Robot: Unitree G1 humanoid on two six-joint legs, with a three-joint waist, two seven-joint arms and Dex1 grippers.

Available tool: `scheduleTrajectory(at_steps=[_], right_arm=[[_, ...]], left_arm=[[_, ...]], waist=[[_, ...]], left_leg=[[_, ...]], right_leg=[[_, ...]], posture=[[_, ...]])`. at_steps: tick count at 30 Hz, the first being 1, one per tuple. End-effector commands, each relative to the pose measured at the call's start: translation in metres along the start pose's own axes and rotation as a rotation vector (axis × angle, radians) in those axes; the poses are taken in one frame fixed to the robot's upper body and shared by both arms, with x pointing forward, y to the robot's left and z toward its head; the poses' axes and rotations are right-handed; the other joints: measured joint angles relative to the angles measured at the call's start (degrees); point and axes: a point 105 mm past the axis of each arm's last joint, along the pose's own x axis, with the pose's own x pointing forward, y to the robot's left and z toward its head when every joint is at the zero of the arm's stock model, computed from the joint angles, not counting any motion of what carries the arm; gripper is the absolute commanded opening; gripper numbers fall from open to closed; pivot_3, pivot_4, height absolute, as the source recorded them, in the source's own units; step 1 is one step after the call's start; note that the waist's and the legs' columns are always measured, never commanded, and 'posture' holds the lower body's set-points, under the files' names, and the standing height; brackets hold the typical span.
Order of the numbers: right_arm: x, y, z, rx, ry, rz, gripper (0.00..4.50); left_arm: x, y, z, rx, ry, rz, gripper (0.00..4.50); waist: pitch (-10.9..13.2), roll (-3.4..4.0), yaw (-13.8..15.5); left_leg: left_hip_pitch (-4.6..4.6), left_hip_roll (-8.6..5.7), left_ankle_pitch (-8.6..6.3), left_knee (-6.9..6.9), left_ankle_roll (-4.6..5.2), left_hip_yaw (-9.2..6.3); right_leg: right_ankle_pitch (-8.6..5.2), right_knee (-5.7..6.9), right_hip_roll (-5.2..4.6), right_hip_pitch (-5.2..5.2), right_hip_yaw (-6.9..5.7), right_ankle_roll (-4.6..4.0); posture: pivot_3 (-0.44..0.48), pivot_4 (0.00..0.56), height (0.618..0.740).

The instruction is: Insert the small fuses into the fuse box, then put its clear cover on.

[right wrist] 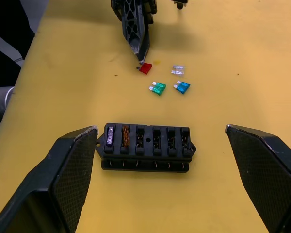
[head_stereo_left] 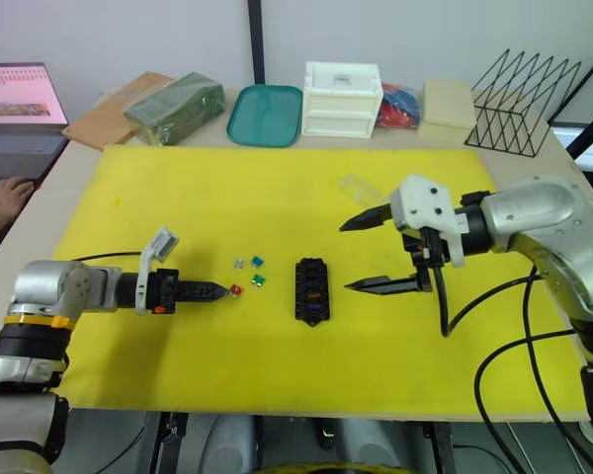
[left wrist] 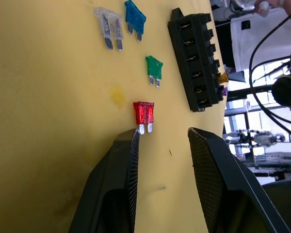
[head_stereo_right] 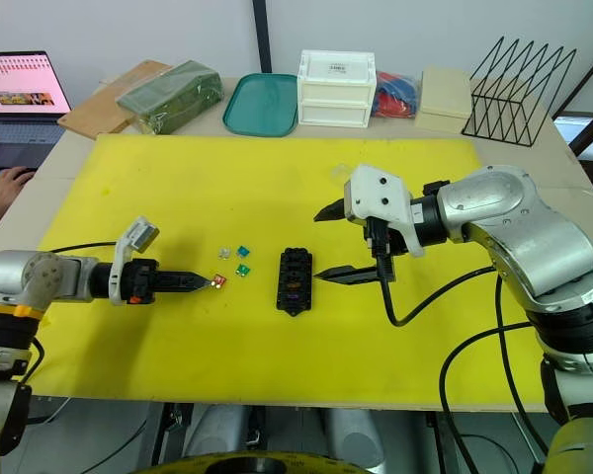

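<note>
Office or lab, laptop (head_stereo_left: 18, 104), wire rack (head_stereo_left: 522, 99)

A pale wooden table (head_stereo_left: 79, 168) carries a large yellow mat (head_stereo_left: 178, 197). On the mat, the black slotted plastic fuse box (head_stereo_left: 312, 289) lies between the two pincers, beside four small loose plastic fuses (head_stereo_left: 249, 274). The red fuse (left wrist: 144, 112) lies just off the left gripper (head_stereo_left: 217, 290).

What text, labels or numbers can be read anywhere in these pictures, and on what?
None can be read.
Laptop screen: lines of text, too small to read.
White drawer box: a small label on top, blurred.
Small fuses, such as the red one: no rating legible.
Fuse box: no marking visible.
</note>
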Motion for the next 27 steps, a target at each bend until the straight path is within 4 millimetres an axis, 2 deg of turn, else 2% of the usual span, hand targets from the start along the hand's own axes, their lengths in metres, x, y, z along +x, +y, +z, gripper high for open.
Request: scheduleTrajectory(at_steps=[1,11,15,22,25,27], right_arm=[[-0.003,0.000,0.009,-0.051,-0.006,-0.019,4.50],[-0.002,-0.001,0.011,-0.054,-0.007,-0.025,4.50],[-0.002,-0.001,0.012,-0.054,-0.007,-0.027,4.50],[-0.002,-0.002,0.012,-0.054,-0.004,-0.027,4.50],[-0.001,-0.002,0.012,-0.056,-0.002,-0.027,4.50],[-0.001,-0.002,0.012,-0.057,-0.001,-0.027,4.50]], left_arm=[[0.005,0.001,0.004,0.014,0.006,0.006,1.73],[0.020,0.009,0.007,0.021,0.016,0.013,1.73],[0.022,0.016,0.004,0.023,0.025,0.025,1.73],[0.029,0.015,-0.005,0.039,0.072,0.002,1.73],[0.029,0.017,-0.006,0.042,0.074,0.008,1.16],[0.028,0.019,-0.008,0.044,0.076,0.015,0.46]], waist=[[0.0,0.00,0.0],[0.0,0.01,0.2],[0.0,0.03,0.2],[0.0,0.04,0.3],[0.0,0.04,0.3],[0.0,0.05,0.3]], left_leg=[[0.00,-0.01,0.00,0.00,0.00,0.00],[0.01,-0.04,0.00,0.01,0.00,-0.02],[0.05,-0.05,0.00,0.01,0.00,-0.02],[0.10,-0.05,0.00,0.01,0.00,-0.02],[0.09,-0.06,0.00,0.01,0.00,-0.02],[0.09,-0.05,0.00,0.02,0.00,-0.02]], right_leg=[[0.00,0.00,0.00,0.00,0.00,0.00],[0.00,0.00,-0.03,0.04,0.00,0.00],[0.00,0.00,-0.04,0.08,0.00,0.00],[0.00,0.00,-0.05,0.12,0.00,0.00],[0.00,0.00,-0.05,0.12,0.00,0.00],[0.00,0.00,-0.06,0.12,0.00,0.00]], posture=[[0.000,0.150,0.740],[0.000,0.150,0.740],[0.000,0.150,0.740],[0.000,0.150,0.740],[0.000,0.150,0.740],[0.000,0.150,0.740]])
